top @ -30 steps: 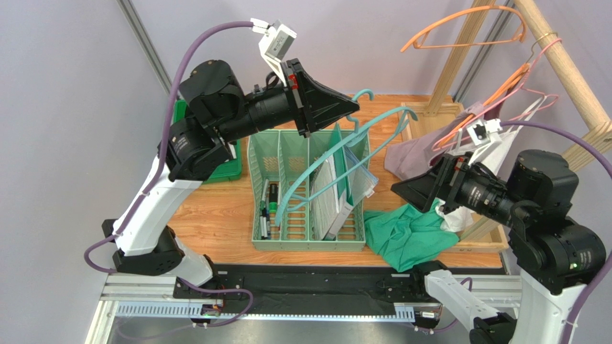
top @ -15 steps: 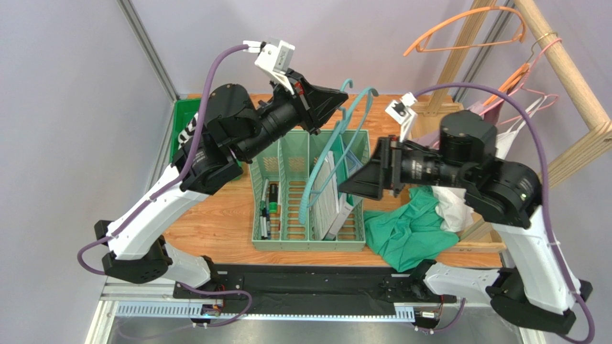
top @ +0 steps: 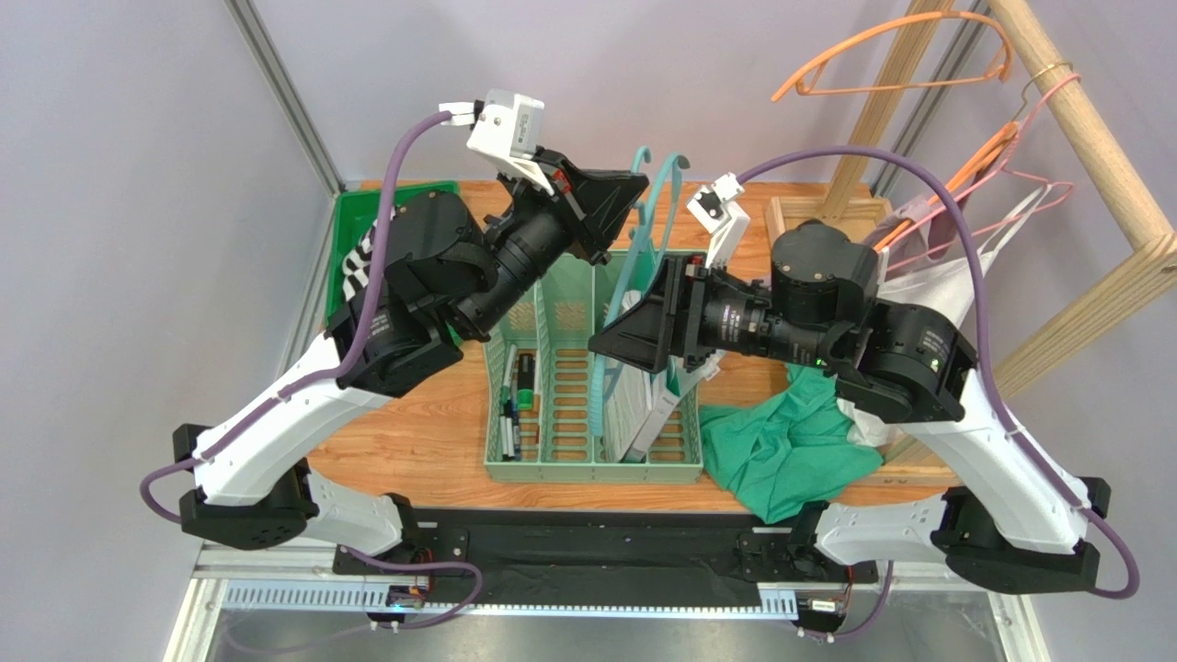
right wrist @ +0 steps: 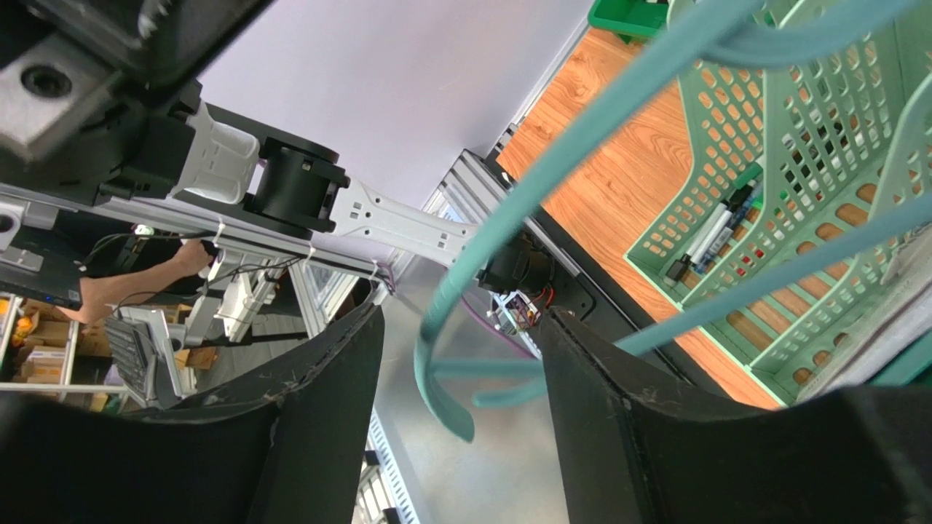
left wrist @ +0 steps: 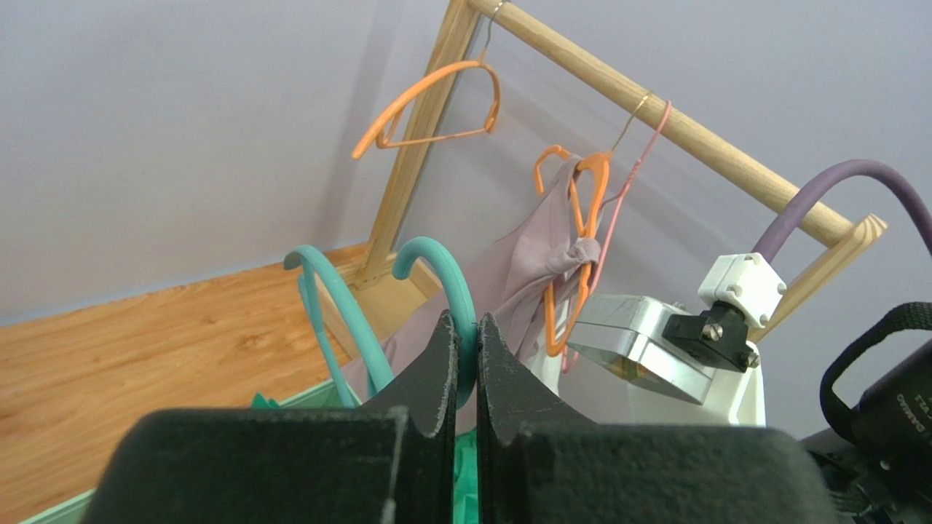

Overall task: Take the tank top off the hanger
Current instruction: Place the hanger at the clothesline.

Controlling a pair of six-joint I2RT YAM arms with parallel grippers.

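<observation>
white arms (top: 276, 414) with black joints (top: 428, 255), black tools (left wrist: 465, 328), purple cables (top: 397, 166), white wrist cameras (top: 506, 127).

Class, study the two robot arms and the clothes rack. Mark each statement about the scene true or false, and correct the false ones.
1. The left gripper is shut on the hook of a teal hanger. True.
2. The right gripper is clamped tight on the hanger. False: its fingers stand apart, with the teal hanger passing between them.
3. The green cloth hangs from the wooden rack. False: it lies crumpled on the table, beside the green basket.
4. A bare orange hanger hangs on the wooden rack. True.
</observation>
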